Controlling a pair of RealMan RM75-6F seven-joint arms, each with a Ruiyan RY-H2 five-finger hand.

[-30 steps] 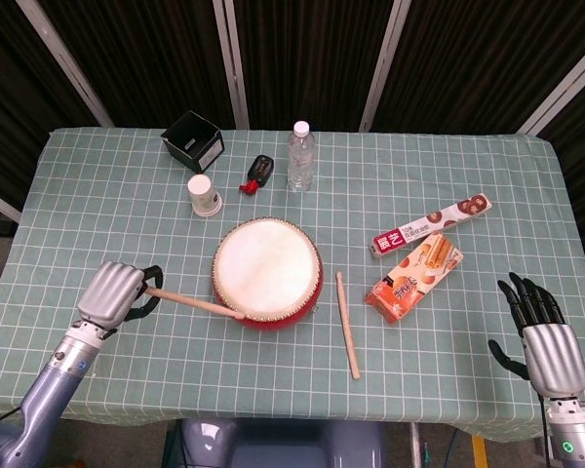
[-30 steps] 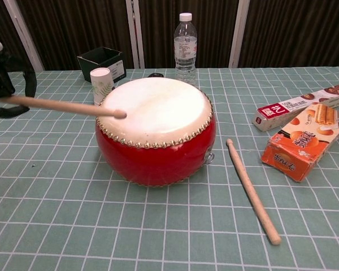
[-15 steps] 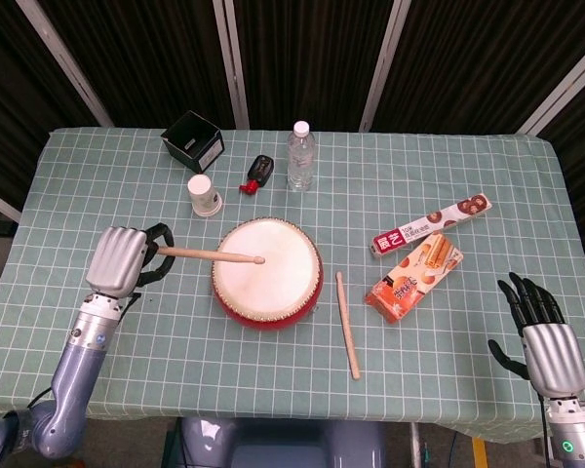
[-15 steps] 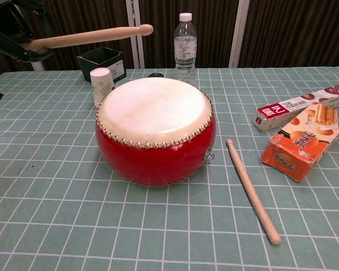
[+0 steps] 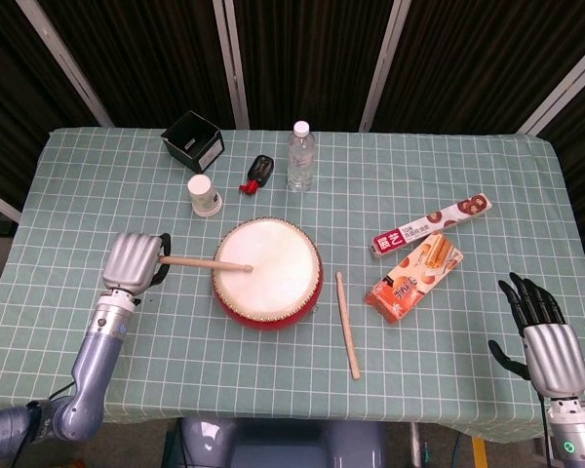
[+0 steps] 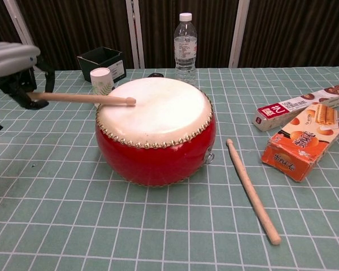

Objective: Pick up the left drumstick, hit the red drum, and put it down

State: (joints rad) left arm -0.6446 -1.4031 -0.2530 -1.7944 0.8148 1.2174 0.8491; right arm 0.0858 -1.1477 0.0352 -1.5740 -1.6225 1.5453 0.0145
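Note:
The red drum [image 5: 267, 274] [image 6: 156, 131] with its pale skin stands mid-table. My left hand [image 5: 134, 260] [image 6: 11, 68], left of the drum, grips a wooden drumstick [image 5: 207, 263] [image 6: 82, 98]. The stick lies almost level, its tip on or just over the left part of the drum skin. A second drumstick [image 5: 347, 324] [image 6: 252, 189] lies on the cloth right of the drum. At the table's near right corner my right hand [image 5: 544, 333] holds nothing, fingers spread; it shows only in the head view.
Behind the drum stand a paper cup [image 5: 204, 194] [image 6: 101, 84], a black box [image 5: 193, 140] [image 6: 102, 60], a small black and red object [image 5: 257, 173] and a water bottle [image 5: 300, 156] [image 6: 185, 43]. Two snack boxes [image 5: 413, 274] [image 6: 303, 141] lie to the right on the green checked tablecloth [image 5: 175, 351].
My left hand raised the stick high above the drum, then swung it down; its tip is now at the drum skin. The right hand has not moved.

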